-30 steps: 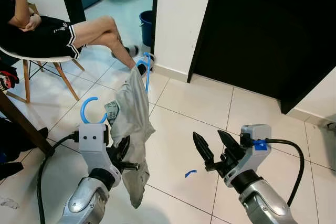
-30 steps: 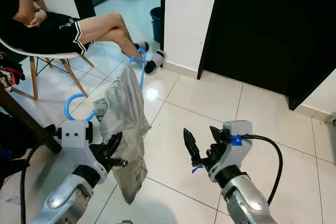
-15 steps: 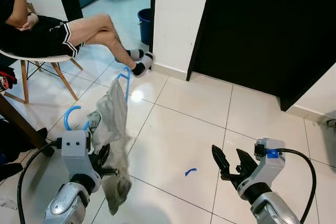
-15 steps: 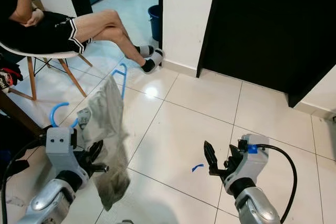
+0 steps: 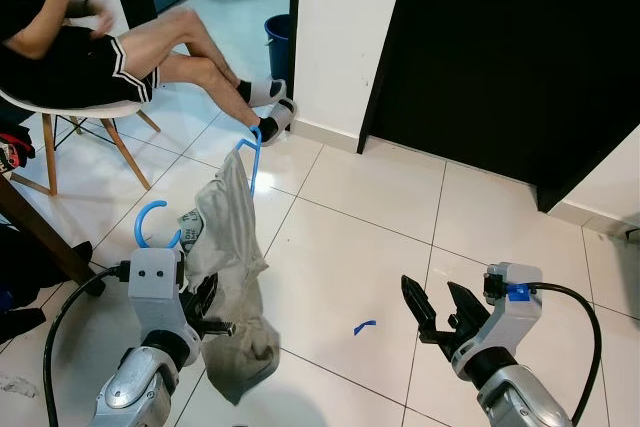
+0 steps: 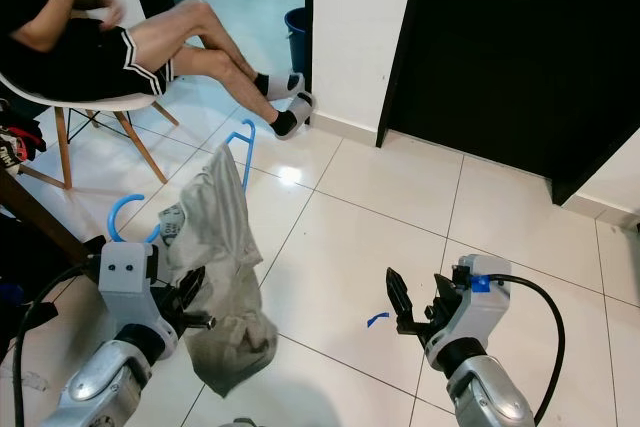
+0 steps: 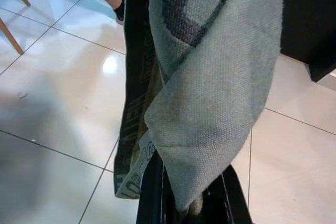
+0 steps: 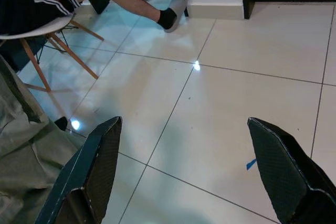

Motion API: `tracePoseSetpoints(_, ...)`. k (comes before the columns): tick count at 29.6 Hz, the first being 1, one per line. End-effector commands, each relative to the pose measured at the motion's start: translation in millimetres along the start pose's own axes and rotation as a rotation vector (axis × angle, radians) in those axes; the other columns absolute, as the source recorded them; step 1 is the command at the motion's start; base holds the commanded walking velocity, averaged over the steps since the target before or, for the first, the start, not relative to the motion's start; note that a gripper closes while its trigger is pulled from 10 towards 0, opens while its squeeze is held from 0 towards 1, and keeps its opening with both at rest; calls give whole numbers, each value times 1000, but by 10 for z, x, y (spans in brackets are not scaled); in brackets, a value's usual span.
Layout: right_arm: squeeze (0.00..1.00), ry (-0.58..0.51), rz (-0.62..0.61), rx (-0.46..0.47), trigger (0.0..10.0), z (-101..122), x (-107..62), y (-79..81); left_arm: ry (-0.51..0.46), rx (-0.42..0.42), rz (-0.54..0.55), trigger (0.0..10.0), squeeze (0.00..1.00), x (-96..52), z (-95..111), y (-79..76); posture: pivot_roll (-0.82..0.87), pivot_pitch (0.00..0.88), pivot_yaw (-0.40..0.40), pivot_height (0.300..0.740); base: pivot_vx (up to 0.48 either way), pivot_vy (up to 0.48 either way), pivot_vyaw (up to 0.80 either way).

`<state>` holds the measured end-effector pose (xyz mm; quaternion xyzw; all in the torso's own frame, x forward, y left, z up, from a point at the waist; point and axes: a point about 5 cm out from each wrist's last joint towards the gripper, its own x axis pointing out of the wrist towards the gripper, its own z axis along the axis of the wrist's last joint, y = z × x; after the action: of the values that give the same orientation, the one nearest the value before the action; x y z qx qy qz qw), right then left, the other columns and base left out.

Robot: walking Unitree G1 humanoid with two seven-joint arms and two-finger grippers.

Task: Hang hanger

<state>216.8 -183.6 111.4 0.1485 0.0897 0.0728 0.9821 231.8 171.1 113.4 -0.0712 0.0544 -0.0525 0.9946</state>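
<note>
Left eye view: light blue plastic hanger (image 5: 250, 155) draped with grey-green fabric garment (image 5: 228, 277), held low above white tiled floor (image 5: 380, 207) by left gripper (image 5: 205, 315), fingers clamped on cloth. Right gripper (image 5: 440, 304) unladen, fingers spread apart over floor. Small blue tape scrap (image 5: 363, 328) between grippers. Seated person (image 5: 90, 42) on white chair (image 5: 70, 112) beyond.

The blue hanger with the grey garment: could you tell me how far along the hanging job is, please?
Done: the grey garment is draped on the blue hanger. In hand: the left gripper is shut on that garment, holding both above the tiled floor. The right gripper is open, holding nothing. Left: finding a rail or hook and hanging the hanger.
</note>
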Motion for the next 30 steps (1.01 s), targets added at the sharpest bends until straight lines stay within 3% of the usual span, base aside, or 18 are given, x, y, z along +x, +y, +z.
tracePoseSetpoints(1,0,6,-6,-8,10000,-20,-30,-19,3,6,-8,10000,0,-21,-20,-15,90,210,-62,740,0,0,800)
tracePoseSetpoints(9,0,7,7,-32,10000,-2,-24,-14,-29,87,-92,10000,0,36,66,-114,77,211,-65,740,0,0,800)
tracePoseSetpoints(13,0,-4,28,-56,10000,34,-1,-16,-91,171,-199,10000,0,160,257,-195,66,208,-61,740,0,0,800)
tracePoseSetpoints(17,0,-7,29,-56,10000,43,5,-19,-103,174,-212,10000,0,181,297,-198,66,208,-61,740,0,0,800)
tracePoseSetpoints(20,0,-38,39,-50,10000,135,63,-34,-164,203,-274,10000,0,253,551,-136,69,204,-58,740,0,0,800)
tracePoseSetpoints(21,0,-38,39,-50,10000,135,63,-34,-164,203,-274,10000,0,253,551,-136,69,204,-58,740,0,0,800)
tracePoseSetpoints(22,0,-76,45,-25,10000,240,112,-39,-197,219,-327,10000,0,272,721,-94,70,203,-59,740,0,0,0)
tracePoseSetpoints(23,0,-76,45,-25,10000,240,112,-39,-197,219,-327,10000,0,272,721,-94,70,203,-59,740,0,0,0)
tracePoseSetpoints(25,0,-185,100,27,10000,577,221,-15,-225,335,-458,10000,0,271,999,-38,72,194,-59,740,0,0,0)
tracePoseSetpoints(30,0,-244,171,53,10000,800,264,52,-223,408,-506,10000,0,280,1091,-16,70,193,-57,740,0,0,0)
